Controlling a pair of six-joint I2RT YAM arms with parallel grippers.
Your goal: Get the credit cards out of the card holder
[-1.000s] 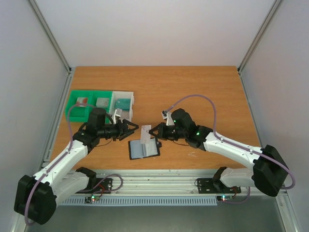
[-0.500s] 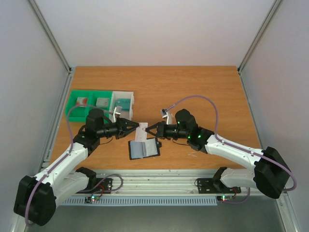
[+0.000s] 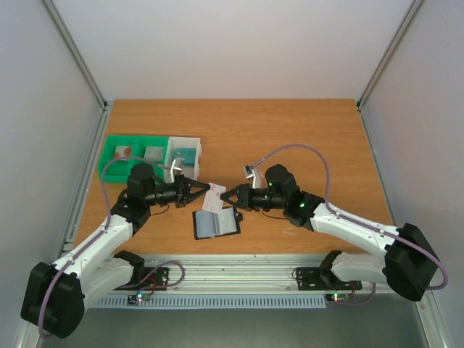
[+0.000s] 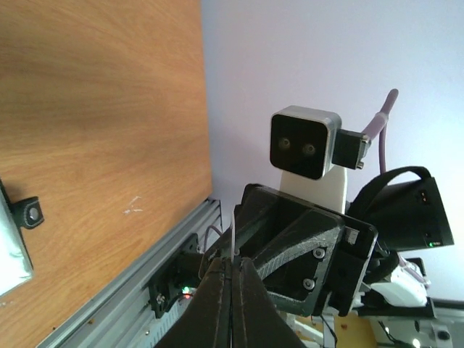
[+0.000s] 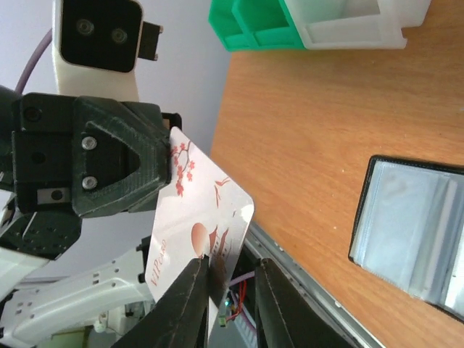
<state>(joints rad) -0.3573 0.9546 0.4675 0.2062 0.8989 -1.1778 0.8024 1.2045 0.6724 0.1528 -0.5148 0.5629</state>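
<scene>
The black card holder (image 3: pixel 216 223) lies open on the table, its clear pockets facing up; it also shows in the right wrist view (image 5: pixel 413 232). A white credit card (image 3: pixel 213 198) with red drawings hangs in the air between the two grippers. My left gripper (image 3: pixel 205 192) is shut on the card's left edge, which appears edge-on between its fingers (image 4: pixel 233 262). My right gripper (image 3: pixel 227 197) faces it with jaws apart (image 5: pixel 232 264). One right finger (image 5: pixel 192 290) still touches the card (image 5: pixel 196 232); the other stands off it.
A green tray (image 3: pixel 130 165) and a white tray (image 3: pixel 190 140) stand at the back left; a teal-green card (image 3: pixel 186 154) lies in the white one. The holder's clasp tab (image 4: pixel 29 212) shows at the left edge of the left wrist view. The metal rail (image 3: pixel 239 270) borders the near table edge.
The card rose a little between the grippers. My left gripper closed on its edge, and my right gripper, shut on it before, has parted its jaws.
</scene>
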